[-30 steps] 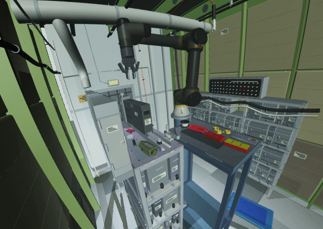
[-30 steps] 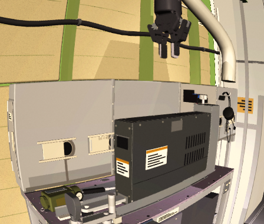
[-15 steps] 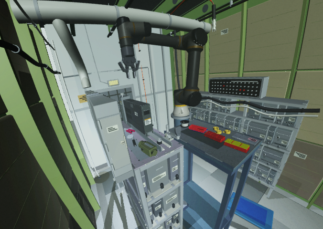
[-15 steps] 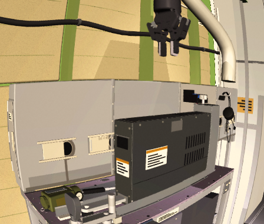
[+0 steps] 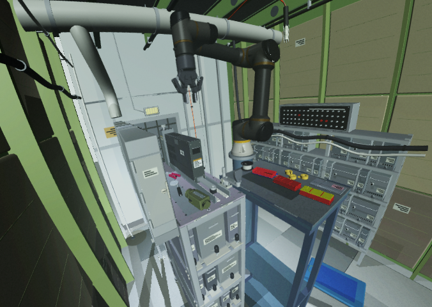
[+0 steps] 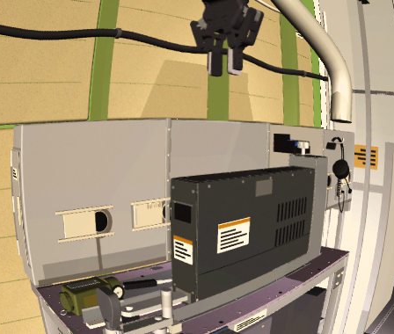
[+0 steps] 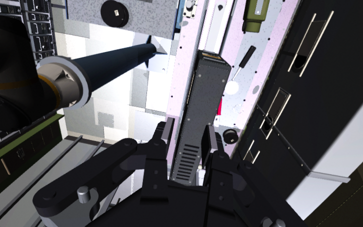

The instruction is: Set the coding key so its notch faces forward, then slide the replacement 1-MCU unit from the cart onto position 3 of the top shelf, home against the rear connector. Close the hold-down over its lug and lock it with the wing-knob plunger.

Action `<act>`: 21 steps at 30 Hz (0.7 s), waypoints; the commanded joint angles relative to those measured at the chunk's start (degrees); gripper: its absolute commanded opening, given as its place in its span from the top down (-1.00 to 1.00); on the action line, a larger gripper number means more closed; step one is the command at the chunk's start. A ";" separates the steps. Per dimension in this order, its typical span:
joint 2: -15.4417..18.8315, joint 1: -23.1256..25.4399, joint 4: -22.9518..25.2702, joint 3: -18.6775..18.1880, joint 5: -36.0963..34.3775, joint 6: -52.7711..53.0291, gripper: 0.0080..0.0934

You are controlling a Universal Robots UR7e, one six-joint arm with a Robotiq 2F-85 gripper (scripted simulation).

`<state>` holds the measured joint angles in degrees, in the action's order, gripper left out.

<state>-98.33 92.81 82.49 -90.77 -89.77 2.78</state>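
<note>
The dark 1-MCU unit stands upright on the top shelf of the rack, far below my gripper, which hangs empty and partly open high above it near the overhead pipe. The unit's rear end sits at the grey rear panel. At the shelf's front edge the hold-down arm and a plunger post stand before the unit. An olive-green block lies beside the track.
The tall grey cabinet stands left of the unit. The blue cart carries red and yellow blocks and yellow rings. The overhead pipe and its bent branch pass close to my wrist. An inspection mirror lies on the shelf.
</note>
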 commanded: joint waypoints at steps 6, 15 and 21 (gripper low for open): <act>1.06 7.62 0.22 0.93 -0.01 7.58 0.30; 3.38 15.95 0.53 2.97 -0.03 15.98 0.30; 4.10 17.91 0.60 3.63 -0.04 17.97 0.30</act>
<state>-94.17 110.86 83.07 -87.14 -89.79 20.80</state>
